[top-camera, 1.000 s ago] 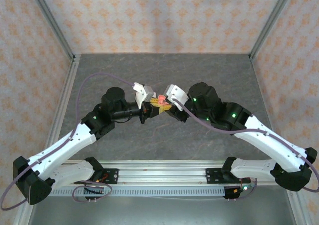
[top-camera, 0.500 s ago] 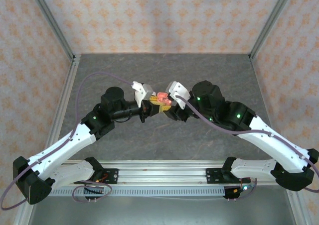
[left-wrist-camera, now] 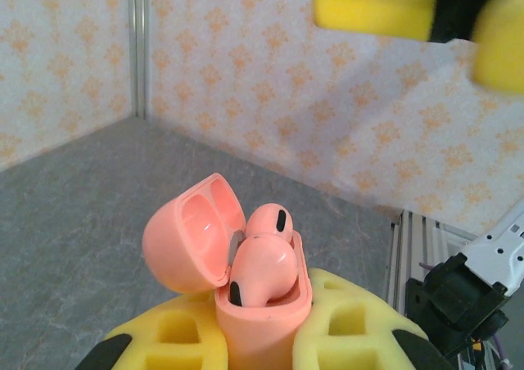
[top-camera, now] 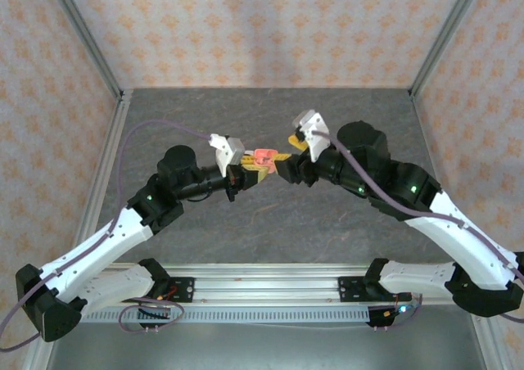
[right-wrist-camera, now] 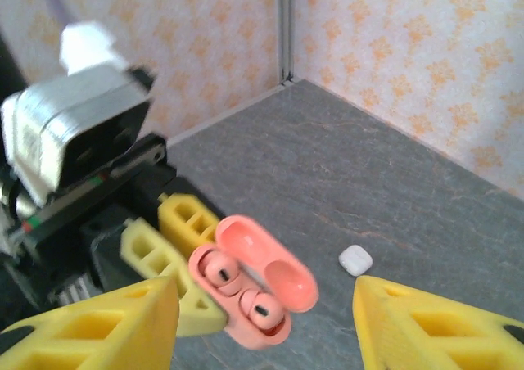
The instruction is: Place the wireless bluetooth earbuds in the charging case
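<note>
The coral-pink charging case [left-wrist-camera: 260,325] is clamped upright between the yellow fingers of my shut left gripper [left-wrist-camera: 262,341], above the table. Its lid [left-wrist-camera: 190,241] is hinged open. Two coral-pink earbuds [left-wrist-camera: 264,265] sit in its wells, one behind the other [left-wrist-camera: 271,219]. From the right wrist the same case [right-wrist-camera: 246,321] shows both earbuds [right-wrist-camera: 217,270] seated side by side. My right gripper [right-wrist-camera: 266,341] hangs just short of the case, open and holding nothing. From above, the case [top-camera: 264,155] lies between left gripper [top-camera: 250,170] and right gripper [top-camera: 285,164].
A small white pebble-like case [right-wrist-camera: 355,259] lies shut on the grey table [right-wrist-camera: 393,190] beyond the pink one. Patterned walls and metal posts close in the table on the back and sides.
My right gripper has opened, let go at the case and drawn back to the right, its wrist rising. The left arm has shifted slightly left, still holding the case.
</note>
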`<state>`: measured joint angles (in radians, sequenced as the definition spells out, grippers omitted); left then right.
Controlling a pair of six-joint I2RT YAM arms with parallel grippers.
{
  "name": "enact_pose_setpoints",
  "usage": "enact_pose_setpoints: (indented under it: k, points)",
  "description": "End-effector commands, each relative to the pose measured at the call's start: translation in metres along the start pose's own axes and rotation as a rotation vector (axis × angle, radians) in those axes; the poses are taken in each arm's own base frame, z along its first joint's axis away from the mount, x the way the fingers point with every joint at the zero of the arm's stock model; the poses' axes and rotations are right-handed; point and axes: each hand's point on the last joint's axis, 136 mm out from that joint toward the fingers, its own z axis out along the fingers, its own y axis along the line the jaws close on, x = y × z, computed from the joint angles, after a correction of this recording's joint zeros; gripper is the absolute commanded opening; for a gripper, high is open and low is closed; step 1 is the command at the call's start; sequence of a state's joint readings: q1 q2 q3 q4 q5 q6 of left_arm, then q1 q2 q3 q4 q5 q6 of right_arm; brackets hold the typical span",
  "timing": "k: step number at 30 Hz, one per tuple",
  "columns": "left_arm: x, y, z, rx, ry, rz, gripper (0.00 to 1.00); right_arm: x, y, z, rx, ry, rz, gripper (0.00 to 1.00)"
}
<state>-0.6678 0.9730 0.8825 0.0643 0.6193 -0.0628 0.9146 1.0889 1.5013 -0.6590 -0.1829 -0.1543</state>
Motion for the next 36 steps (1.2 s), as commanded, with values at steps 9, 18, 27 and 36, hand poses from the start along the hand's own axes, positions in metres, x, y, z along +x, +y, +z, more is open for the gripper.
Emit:
enact_pose_setpoints:
  k: [9,18,27,36]
  points:
    - [-0.041,-0.009,-0.012,0.038,-0.221,-0.025,0.0,-0.01,-0.008,0.01,-0.113,-0.002,0.452,0.55]
    - [-0.048,-0.017,-0.016,0.073,-0.245,-0.043,0.0,-0.01,-0.021,0.036,-0.27,-0.033,0.851,0.56]
    - [-0.047,-0.019,-0.016,0.087,-0.236,-0.06,0.0,-0.023,-0.016,0.046,-0.436,-0.078,0.979,0.57]
    - [-0.041,-0.013,-0.014,0.055,-0.216,-0.066,0.0,-0.04,0.009,0.035,-0.645,-0.069,0.982,0.52]
